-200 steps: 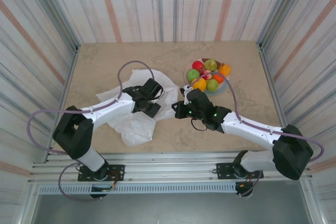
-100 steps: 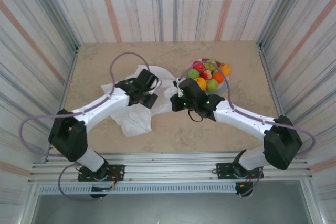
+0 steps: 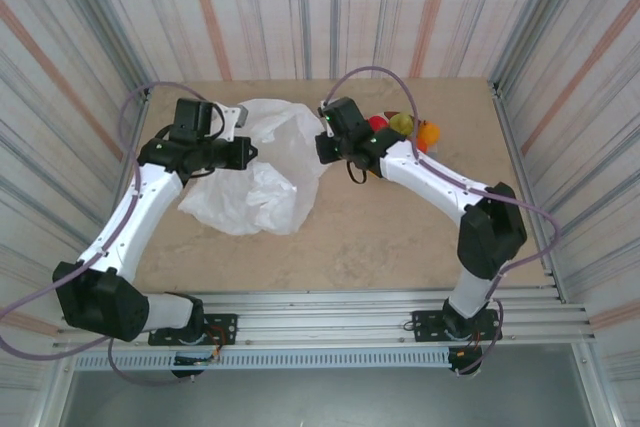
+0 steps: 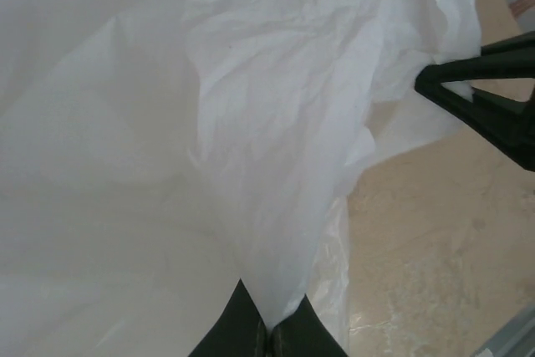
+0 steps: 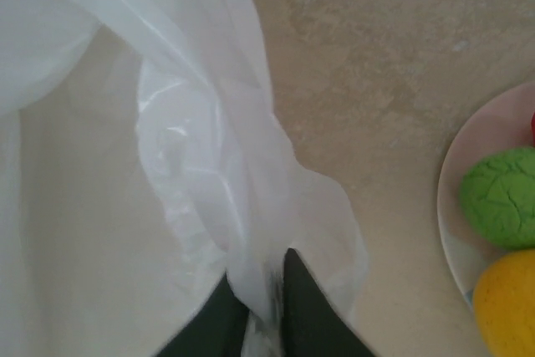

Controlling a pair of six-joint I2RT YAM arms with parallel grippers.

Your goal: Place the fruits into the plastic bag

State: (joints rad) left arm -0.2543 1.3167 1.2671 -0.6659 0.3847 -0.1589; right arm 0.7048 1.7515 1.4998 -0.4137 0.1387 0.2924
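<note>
The white plastic bag (image 3: 262,169) hangs stretched between my two grippers over the middle of the table. My left gripper (image 3: 243,150) is shut on the bag's left edge, and in the left wrist view its fingertips (image 4: 269,336) pinch the film (image 4: 251,165) tight. The right gripper (image 3: 322,150) holds the bag's right edge, with bunched film (image 5: 209,165) between its fingers (image 5: 263,311). Right of it lie the fruits: red (image 3: 377,124), green (image 3: 401,123) and orange (image 3: 428,132). A green fruit (image 5: 500,196) and a yellow-orange one (image 5: 506,303) sit on the plate (image 5: 454,198).
The right arm's forearm (image 3: 420,172) crosses over the plate and hides part of it. Striped walls (image 3: 300,7) close in the table on three sides. Bare tabletop (image 3: 400,237) lies in front of the bag and plate.
Both arms have swung toward the back of the table and raised the bag, spreading it between them. The left gripper closed on the film.
</note>
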